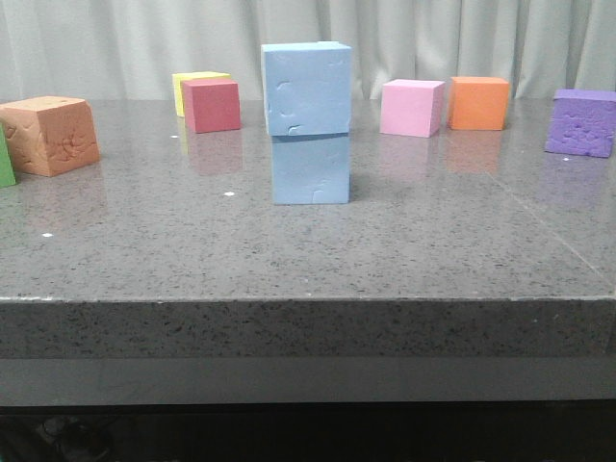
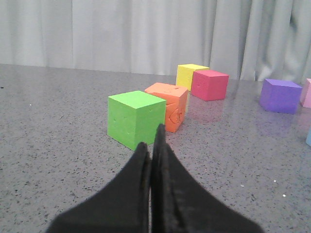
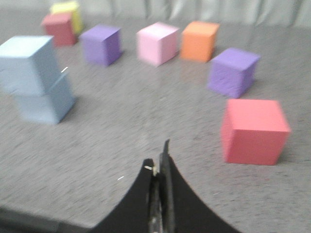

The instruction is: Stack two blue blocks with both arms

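Two blue blocks stand stacked in the middle of the table. The upper blue block [image 1: 306, 89] rests on the lower blue block [image 1: 310, 170], turned slightly and overhanging it a little. The right wrist view shows the same stack, upper block [image 3: 26, 64] on lower block [image 3: 46, 104], well away from my right gripper [image 3: 159, 155], which is shut on nothing. My left gripper [image 2: 151, 138] is shut and empty too, low over the table just short of a green cube [image 2: 135, 118]. Neither arm appears in the front view.
Other cubes ring the stack: a peach-orange one [image 1: 50, 135] at the left, yellow [image 1: 197, 82] and red [image 1: 212, 105] behind, pink [image 1: 412, 107] and orange [image 1: 478, 103] at the back right, purple [image 1: 581, 122] at the far right. A red cube [image 3: 253, 131] sits near my right gripper.
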You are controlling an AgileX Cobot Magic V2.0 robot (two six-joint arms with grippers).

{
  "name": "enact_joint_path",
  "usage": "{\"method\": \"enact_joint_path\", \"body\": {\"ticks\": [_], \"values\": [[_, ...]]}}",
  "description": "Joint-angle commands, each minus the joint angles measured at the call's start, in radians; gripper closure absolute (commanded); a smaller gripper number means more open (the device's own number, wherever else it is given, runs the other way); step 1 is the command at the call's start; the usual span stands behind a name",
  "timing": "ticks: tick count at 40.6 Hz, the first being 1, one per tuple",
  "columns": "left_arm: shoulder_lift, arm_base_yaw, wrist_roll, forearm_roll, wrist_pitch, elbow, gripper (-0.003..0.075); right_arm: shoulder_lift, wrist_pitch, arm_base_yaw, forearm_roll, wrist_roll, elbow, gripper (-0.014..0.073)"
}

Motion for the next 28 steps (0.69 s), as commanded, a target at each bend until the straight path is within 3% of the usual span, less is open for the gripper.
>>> {"method": "enact_joint_path", "body": {"ticks": [1,11,28], "values": [[-0.023,0.000,0.000,-0.010,-0.086,0.037,0.0738,-0.120,-0.270,-0.072,0.000,-0.001,0.137,0.0663],[-0.023,0.000,0.000,-0.010,-0.086,0.037,0.0738,-0.277,-0.422,-0.163,0.019,-0.001,0.377,0.0663],[-0.023,0.000,0.000,-0.010,-0.086,0.037,0.0738,-0.277,-0.498,-0.164,0.019,-0.001,0.405,0.0663]]}}
